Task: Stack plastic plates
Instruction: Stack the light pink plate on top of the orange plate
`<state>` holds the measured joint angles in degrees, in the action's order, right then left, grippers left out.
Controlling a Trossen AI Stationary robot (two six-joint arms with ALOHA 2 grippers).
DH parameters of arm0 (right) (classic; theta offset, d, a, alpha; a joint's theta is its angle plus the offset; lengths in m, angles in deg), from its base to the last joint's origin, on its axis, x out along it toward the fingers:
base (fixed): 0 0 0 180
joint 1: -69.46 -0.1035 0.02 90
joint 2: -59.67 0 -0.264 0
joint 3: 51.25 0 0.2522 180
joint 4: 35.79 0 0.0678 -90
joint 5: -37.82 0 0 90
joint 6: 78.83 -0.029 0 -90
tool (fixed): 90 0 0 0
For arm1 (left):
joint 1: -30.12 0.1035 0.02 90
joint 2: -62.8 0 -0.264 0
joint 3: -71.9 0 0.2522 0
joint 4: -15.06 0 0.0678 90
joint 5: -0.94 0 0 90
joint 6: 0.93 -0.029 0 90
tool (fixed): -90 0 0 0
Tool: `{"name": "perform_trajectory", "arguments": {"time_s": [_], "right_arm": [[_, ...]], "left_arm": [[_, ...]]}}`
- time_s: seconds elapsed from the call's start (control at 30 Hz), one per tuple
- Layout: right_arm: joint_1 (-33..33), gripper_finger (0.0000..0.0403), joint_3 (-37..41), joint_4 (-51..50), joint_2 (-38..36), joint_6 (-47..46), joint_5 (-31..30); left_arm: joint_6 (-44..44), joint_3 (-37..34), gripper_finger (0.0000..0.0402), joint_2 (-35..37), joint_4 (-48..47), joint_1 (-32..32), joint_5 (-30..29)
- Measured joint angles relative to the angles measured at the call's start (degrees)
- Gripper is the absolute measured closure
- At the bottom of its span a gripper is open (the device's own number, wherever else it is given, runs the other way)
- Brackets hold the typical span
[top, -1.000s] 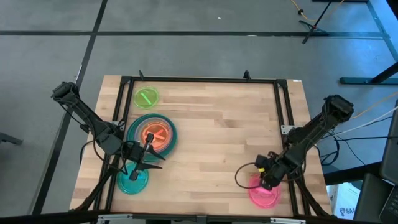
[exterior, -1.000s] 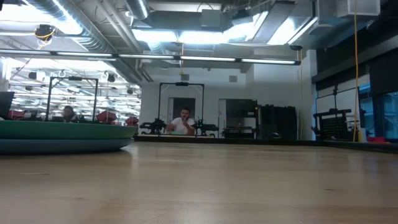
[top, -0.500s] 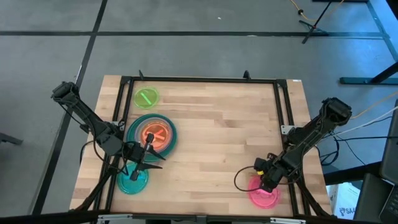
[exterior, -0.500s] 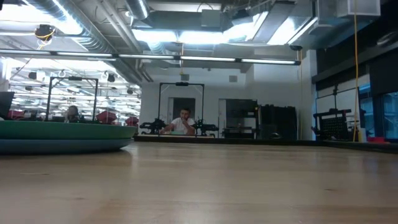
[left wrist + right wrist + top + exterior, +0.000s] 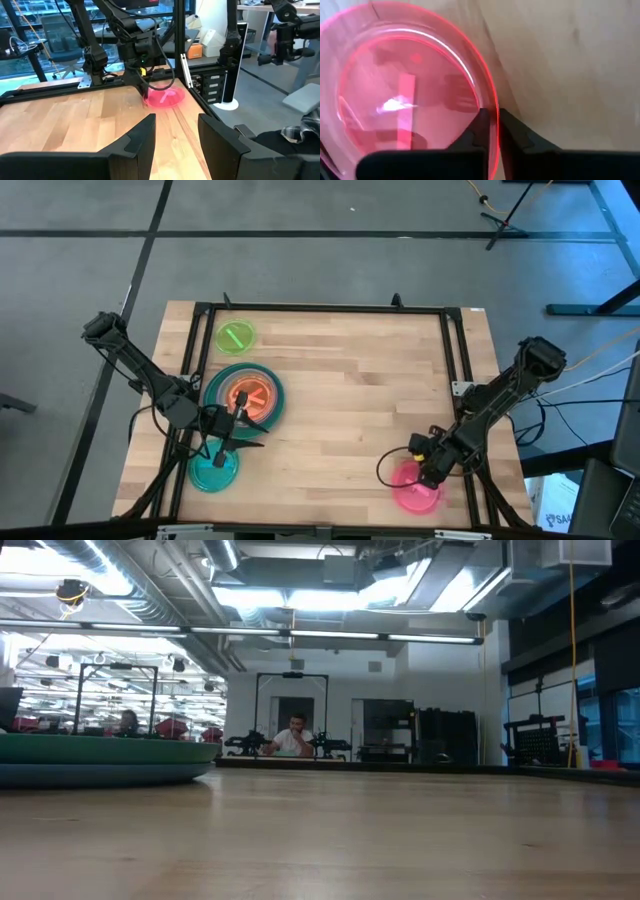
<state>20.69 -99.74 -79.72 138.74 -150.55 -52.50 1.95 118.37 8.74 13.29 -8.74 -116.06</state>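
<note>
Plastic plates: scattered over the wooden table [image 5: 350, 400], some stacked, some lying single.
Pink plate: a small translucent pink plate [image 5: 416, 487] at the near right corner, close to the table's edge; in the right wrist view its rim [image 5: 492, 115] runs between the two dark fingertips.
Right gripper: the right gripper [image 5: 428, 473] is down at the pink plate's edge, fingers pinched on the rim with only the thin plastic between them. From the left wrist view the plate [image 5: 164, 97] looks tipped a little off the wood on the gripper's side, though I cannot be certain.
Stack: at the left side, an orange plate [image 5: 246, 394] sits on top of a dark green plate [image 5: 268, 413], with a blue-teal edge showing beneath in the low view [image 5: 100, 774].
Lime plate: a small translucent lime plate [image 5: 235, 337] lies alone near the far left corner, apart from the stack.
Cyan plate: a small cyan plate [image 5: 213, 470] lies near the front left, just beside the stack.
Left gripper: the left gripper [image 5: 229, 438] hovers between the stack and the cyan plate, fingers spread with nothing between them, as its own wrist view [image 5: 175, 142] shows.
Background: a person [image 5: 292, 737] sits in the room beyond the table.
</note>
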Motion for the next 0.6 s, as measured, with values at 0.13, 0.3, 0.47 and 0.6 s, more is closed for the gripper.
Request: {"name": "perform_trajectory", "arguments": {"time_s": [0.13, 0.3, 0.47, 0.6], "right_arm": [[3.9, 0.0398, -2.5, 0.8, -0.5, 1.6, -4.7], [11.0, 0.0399, -4.4, 4.1, -0.5, 4.9, -10.0], [18.3, 0.04, -4.4, 12.6, 1.3, 14.0, -12.4], [23.2, 0.0401, -4.5, 20.2, 4.3, 21.8, -12.2]], "left_arm": [[0.0, 0.0, 0.0261, 0.0, 0.0, 0.0, 0.0], [0.0, 0.0, 0.0261, -0.6, 0.2, 0.0, 0.0], [-0.3, 0.0, 0.0261, -4.0, 0.4, 0.4, 0.1], [-0.4, 0.0, 0.0261, -7.8, 0.8, 2.2, 0.1]]}}
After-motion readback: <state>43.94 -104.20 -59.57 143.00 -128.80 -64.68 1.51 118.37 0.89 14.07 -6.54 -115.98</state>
